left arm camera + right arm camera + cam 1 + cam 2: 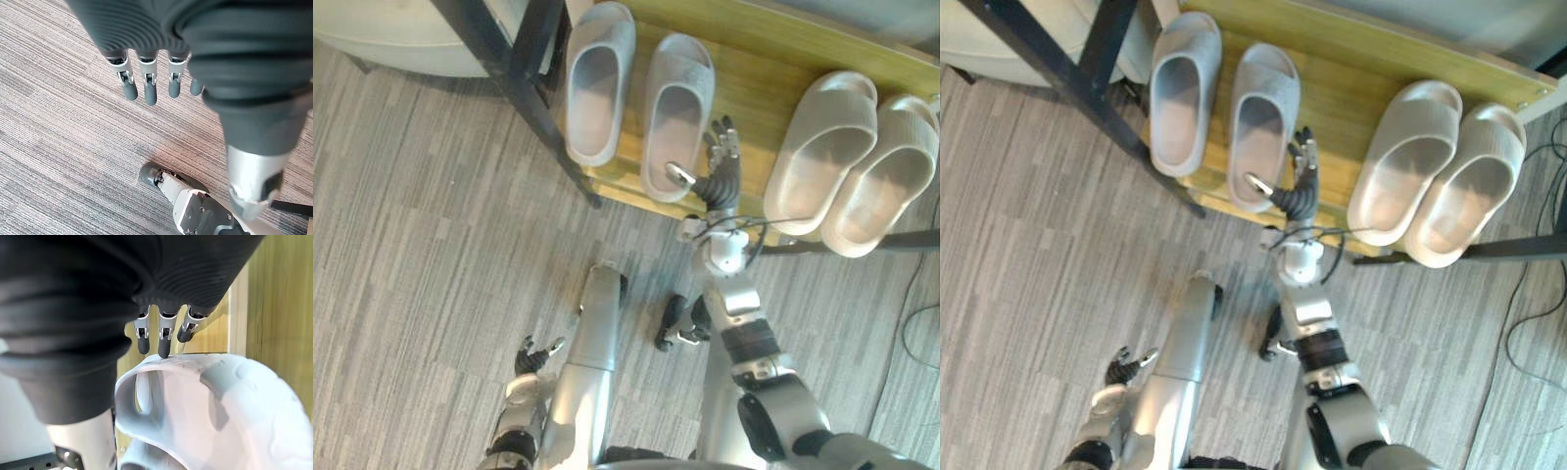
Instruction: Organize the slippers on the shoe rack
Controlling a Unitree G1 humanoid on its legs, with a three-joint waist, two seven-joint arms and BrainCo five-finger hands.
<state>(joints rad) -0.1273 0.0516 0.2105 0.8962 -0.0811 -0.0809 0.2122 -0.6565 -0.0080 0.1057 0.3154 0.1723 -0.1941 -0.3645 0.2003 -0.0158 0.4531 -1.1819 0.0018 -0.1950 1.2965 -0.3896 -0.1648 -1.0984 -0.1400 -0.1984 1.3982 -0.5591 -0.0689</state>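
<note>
Two grey slippers lie side by side on the wooden rack shelf [754, 88], toes to the back: the left one [597, 83] and the right one [677, 113]. A beige pair [822, 147] [883, 176] lies at the shelf's right end. My right hand [720, 168] is moving at the shelf against the right grey slipper's [220, 421] outer side. Its fingers [164, 340] are straight along the slipper's edge and its thumb lies over the heel rim. My left hand [533, 357] hangs low at the left over the carpet, its fingers [149, 90] relaxed and holding nothing.
A black metal frame leg [509, 69] slants down past the left grey slipper to the floor. A pale rounded object [391, 39] sits beyond it at the top left. Bare wood shows between the two pairs. Grey carpet [431, 245] spreads in front of the rack.
</note>
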